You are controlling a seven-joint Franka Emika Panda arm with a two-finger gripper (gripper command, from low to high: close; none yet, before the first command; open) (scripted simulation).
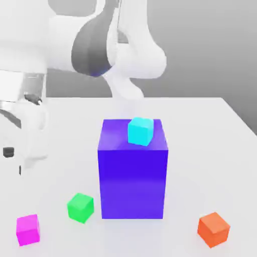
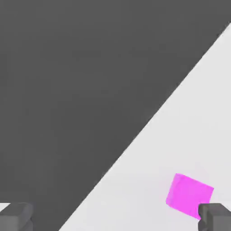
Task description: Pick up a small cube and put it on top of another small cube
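Clearly held the claw wide open, with the two dark fingertips set far apart and nothing between them. Hovered over the white table, near its edge against a dark ground. Had the small magenta-pink cube just beside one fingertip in the hand view, flat on the table, untouched and seen mostly within the gap between the fingers.

In the exterior view, found that same cube on the table, below the lower links of the white arm. Lay nearest to it, and farther from the claw, a small green cube. Stood beyond the green cube, farther again from the claw, a large blue-violet block, upright, with a small cyan cube resting slightly turned on its top face. Sat farthest from the claw, past the block, a small orange cube, well apart from the others.
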